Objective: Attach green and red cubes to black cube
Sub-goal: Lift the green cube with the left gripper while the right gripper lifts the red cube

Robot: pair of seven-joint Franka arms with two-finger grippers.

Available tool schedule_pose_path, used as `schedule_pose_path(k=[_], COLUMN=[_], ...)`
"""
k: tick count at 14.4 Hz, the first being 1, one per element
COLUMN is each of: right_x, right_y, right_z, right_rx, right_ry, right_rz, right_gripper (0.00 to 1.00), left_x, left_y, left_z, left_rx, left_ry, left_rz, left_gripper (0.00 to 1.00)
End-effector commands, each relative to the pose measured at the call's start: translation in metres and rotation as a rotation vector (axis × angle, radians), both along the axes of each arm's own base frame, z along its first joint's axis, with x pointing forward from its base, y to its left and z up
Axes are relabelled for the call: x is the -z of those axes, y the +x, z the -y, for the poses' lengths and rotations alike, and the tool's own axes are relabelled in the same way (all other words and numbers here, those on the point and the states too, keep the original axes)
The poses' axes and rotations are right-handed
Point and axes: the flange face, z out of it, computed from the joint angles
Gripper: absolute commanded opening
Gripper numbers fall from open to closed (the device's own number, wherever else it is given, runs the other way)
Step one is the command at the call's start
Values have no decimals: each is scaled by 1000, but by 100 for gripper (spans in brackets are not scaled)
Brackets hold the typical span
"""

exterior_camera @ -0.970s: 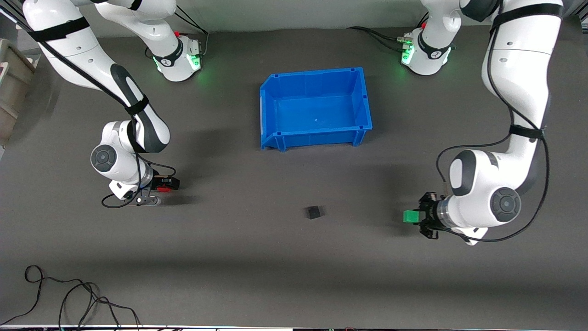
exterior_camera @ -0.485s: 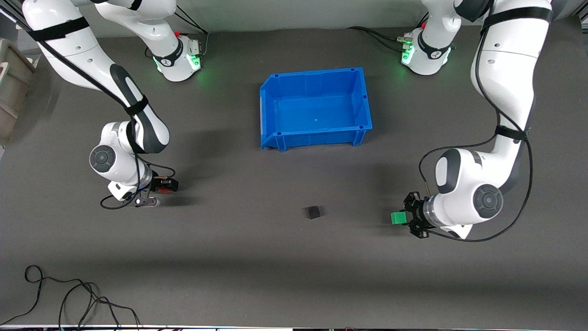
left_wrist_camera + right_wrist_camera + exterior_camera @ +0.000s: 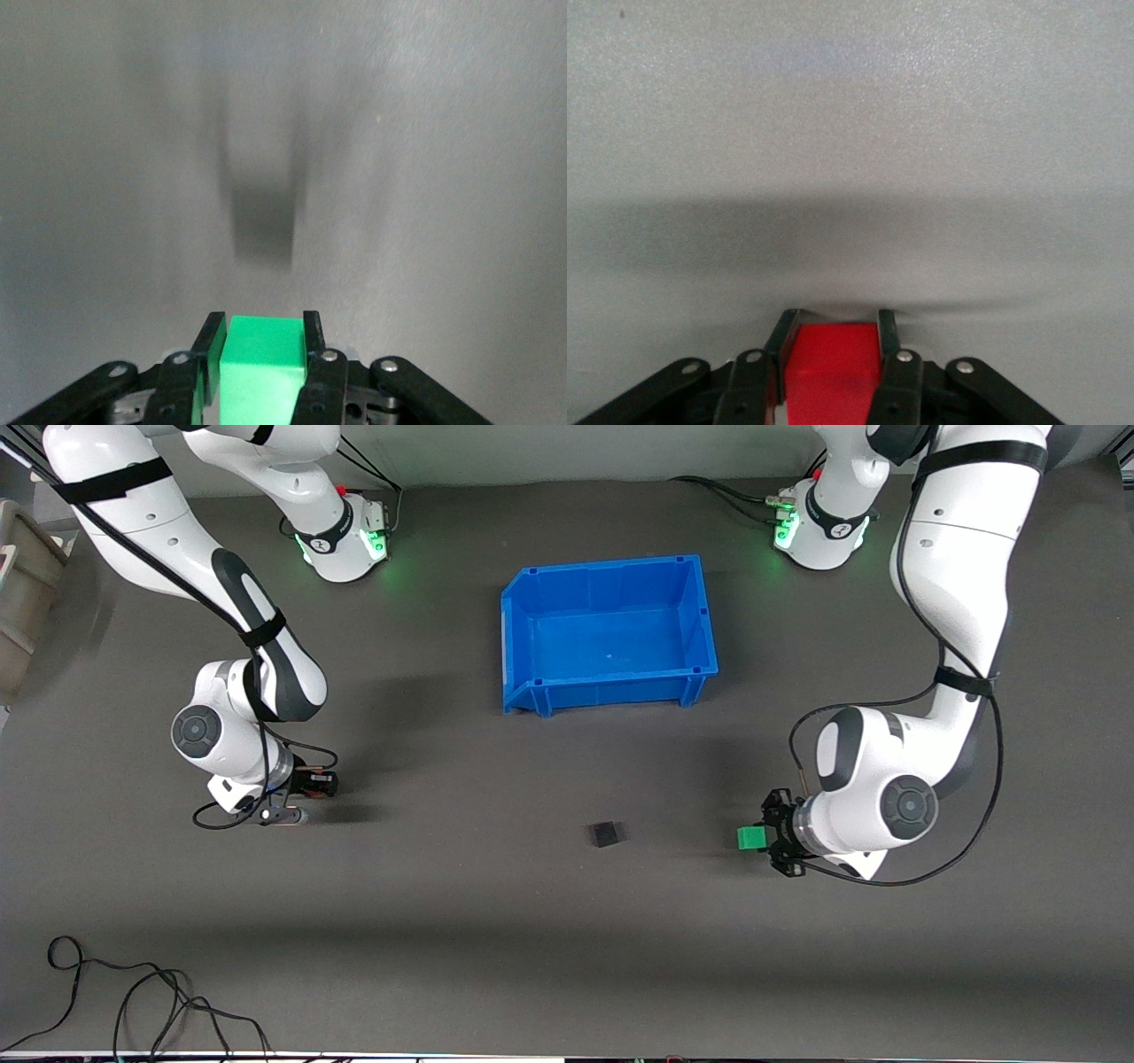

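The black cube (image 3: 605,833) lies on the dark table, nearer the front camera than the blue bin. My left gripper (image 3: 760,838) is shut on the green cube (image 3: 751,837), held low over the table toward the left arm's end, still well short of the black cube; the left wrist view shows the green cube (image 3: 263,363) between the fingers of that gripper (image 3: 261,329). My right gripper (image 3: 326,782) is shut on the red cube, low at the table toward the right arm's end. The red cube (image 3: 833,367) shows in the right wrist view between that gripper's fingers (image 3: 834,326); in the front view it is hidden.
The blue bin (image 3: 609,633) stands open in the middle of the table, with nothing in it. A loose black cable (image 3: 133,1001) lies near the table's front edge at the right arm's end. A grey box (image 3: 22,593) sits at the table's edge there.
My left gripper has moved with the green cube toward the black cube. My right gripper has barely shifted, and the red cube no longer shows in the front view.
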Motion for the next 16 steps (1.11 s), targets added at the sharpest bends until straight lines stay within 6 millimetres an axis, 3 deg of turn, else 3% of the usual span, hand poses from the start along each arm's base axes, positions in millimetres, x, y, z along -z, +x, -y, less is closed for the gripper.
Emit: schedule_pose_path(k=[1,4,6,11,15,16], right_x=[7,-12,-34,-70,-95,-99], right_y=[2,5,6,19,23,24], right_z=[-4,-4,-4,7,-7,-27], right_rx=[0,33,193,374,623,674], right_ry=[20,35,129,212,221,218], right_rz=[-7,0,-12,-91,-88,-94], right_gripper=[0,0,0,0,0,0], left_x=[-12,-23,-31,-6,10,12], left_y=[-6,-5,-1,-13,-24,-25], left_z=[16,36,47,90,118,122], left_rx=[-23,-41,-65,-99,-181,-181], left_ry=[14,7,-1,0,15,28], left_rz=[10,25,37,49,68,71], left_gripper=[0,0,0,0,0,0])
